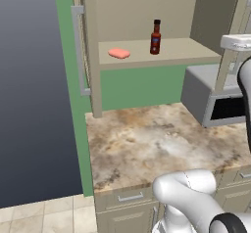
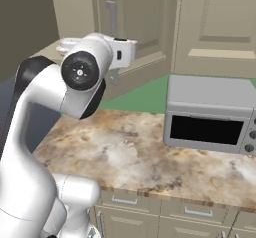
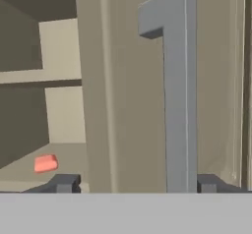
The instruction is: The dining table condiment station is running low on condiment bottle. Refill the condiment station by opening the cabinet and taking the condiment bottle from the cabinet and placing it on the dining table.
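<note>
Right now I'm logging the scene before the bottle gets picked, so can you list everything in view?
condiment bottle: one, red-brown with black cap, upright on the cabinet shelf.
pink lump: one, pink, flat on the same shelf, left of the bottle and apart from it.
cabinet: one, beige, doors open, silver bar handles.
microwave: one, grey with dark window, on the counter under the cabinet.
counter: one, mottled brown-beige marble top, beige drawers below.
wall strip: green, behind the counter.
gripper: one, dark finger tips, open, either side of a door handle, at the cabinet door.
</note>
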You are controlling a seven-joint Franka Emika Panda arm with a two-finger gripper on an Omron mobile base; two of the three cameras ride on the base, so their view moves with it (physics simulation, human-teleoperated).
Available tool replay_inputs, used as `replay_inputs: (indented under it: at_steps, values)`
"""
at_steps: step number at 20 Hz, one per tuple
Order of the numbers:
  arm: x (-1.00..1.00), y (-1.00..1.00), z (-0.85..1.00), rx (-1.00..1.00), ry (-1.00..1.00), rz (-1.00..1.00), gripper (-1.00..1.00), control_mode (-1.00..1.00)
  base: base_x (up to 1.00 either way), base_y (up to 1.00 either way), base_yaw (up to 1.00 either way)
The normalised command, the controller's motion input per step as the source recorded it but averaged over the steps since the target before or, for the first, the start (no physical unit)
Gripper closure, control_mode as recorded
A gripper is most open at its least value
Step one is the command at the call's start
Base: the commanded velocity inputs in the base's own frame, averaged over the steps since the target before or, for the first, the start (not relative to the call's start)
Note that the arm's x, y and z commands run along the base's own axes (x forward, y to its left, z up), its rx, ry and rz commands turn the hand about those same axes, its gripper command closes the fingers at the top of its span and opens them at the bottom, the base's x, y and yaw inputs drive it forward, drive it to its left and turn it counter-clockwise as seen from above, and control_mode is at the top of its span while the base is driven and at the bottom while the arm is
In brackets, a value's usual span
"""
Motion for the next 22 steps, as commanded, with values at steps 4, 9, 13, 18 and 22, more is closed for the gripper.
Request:
replay_inputs:
  at_steps: [4,9,13,18,22]
  values:
    - [-0.58,0.01,0.02,-0.07,-0.07,-0.12,-1.0,-1.0,0.0,0.0,0.0]
    - [-0.3,-0.03,0.08,-0.14,-0.1,-0.09,-1.0,-1.0,0.0,0.0,0.0]
    - [0.0,-0.54,-0.12,-0.05,-0.2,0.05,-1.0,-1.0,0.0,0.0,0.0]
    - [0.0,-0.38,-0.09,0.0,-0.13,0.17,-1.0,-1.0,0.0,0.0,0.0]
    - [-0.05,0.01,0.08,-0.03,-0.01,0.02,-1.0,-1.0,0.0,0.0,0.0]
